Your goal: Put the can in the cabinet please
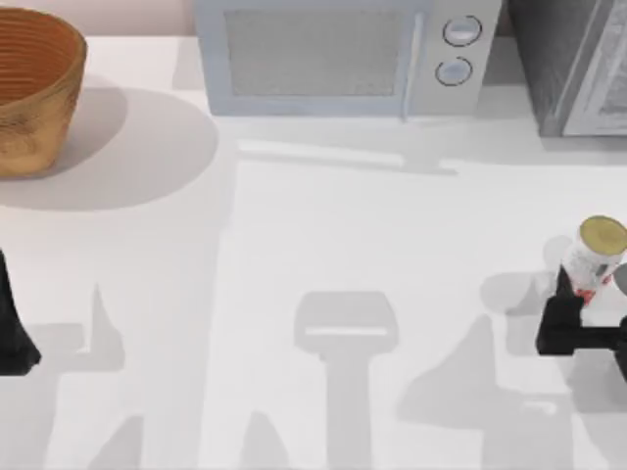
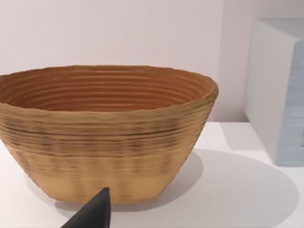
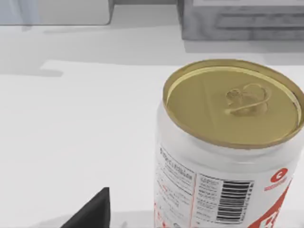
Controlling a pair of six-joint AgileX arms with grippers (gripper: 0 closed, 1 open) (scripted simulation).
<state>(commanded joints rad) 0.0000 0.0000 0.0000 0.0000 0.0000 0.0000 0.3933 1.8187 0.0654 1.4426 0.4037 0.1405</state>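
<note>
When reading the top view, locate the can (image 1: 600, 247) near the right edge of the counter (image 1: 294, 245), gold lid up, well in front of the cabinet (image 1: 573, 69) at the far right corner. Note the right end effector (image 1: 578, 311) directly at the can on its near side, touching or nearly so. Treat as positioned for a side grasp on the can body, probably to keep the lid up and the can steady for the carry to the cabinet. Cannot tell whether clenched on the can or released: contact zone masked by the dark wrist body from above and cut off below the can (image 3: 228, 142) in the right wrist view. Judge as grasp stage, with transfer to the cabinet (image 3: 237, 21) not yet done. Find the left end effector (image 1: 12, 338) parked at the left edge of the counter, facing the woven basket (image 2: 104, 133), well apart from the work; again, cannot tell whether released or clenched. Observe the microwave (image 1: 333, 59) along the back, between basket and cabinet. Regard the cabinet as cut off at the frame edge, with door position hard to make out; confirm before planning insertion.
</note>
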